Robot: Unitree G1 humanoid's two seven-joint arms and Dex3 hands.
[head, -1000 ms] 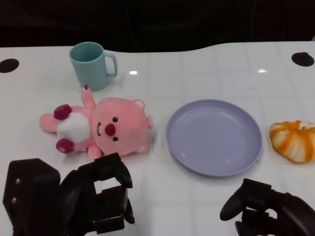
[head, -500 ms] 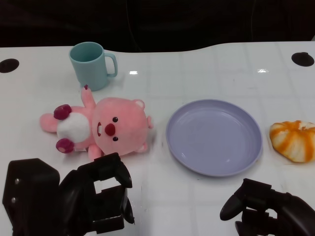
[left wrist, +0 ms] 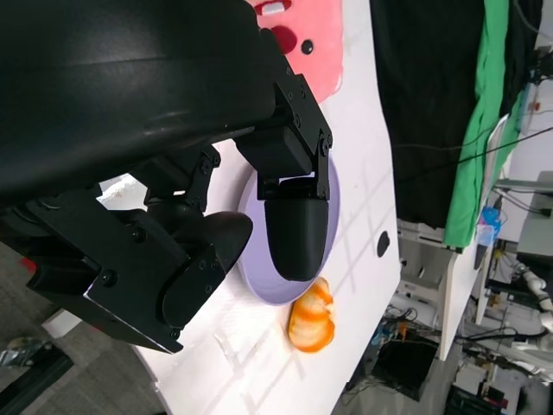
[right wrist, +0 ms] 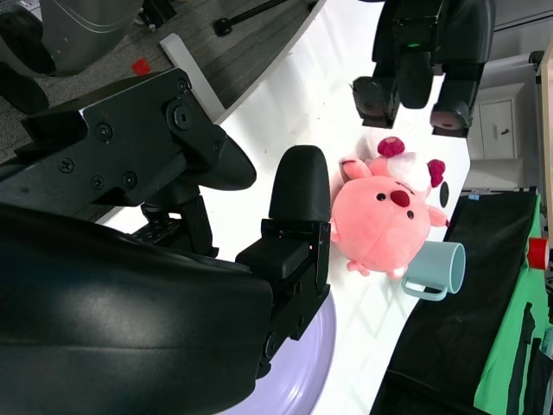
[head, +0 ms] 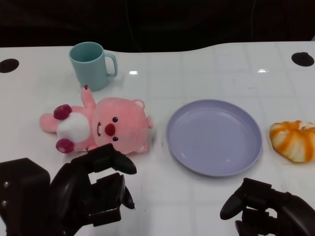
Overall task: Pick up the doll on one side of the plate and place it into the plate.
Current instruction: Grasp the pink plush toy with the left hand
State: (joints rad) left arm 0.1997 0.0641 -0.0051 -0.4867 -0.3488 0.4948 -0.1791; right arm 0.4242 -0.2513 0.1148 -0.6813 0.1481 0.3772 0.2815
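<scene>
This looks like a lab or a robot test room, not a home. I stand at a big white table [head: 197, 64] with round black holes [head: 302, 59] in its top. A black curtain [head: 157, 22] hangs behind the table. Off to the side I can see a green cloth [left wrist: 484, 112] hanging up. Past the table edge there are white shelves [left wrist: 449, 285] with wires and small gear on them. The floor [right wrist: 216, 52] is grey, and black machine parts sit on it.
</scene>
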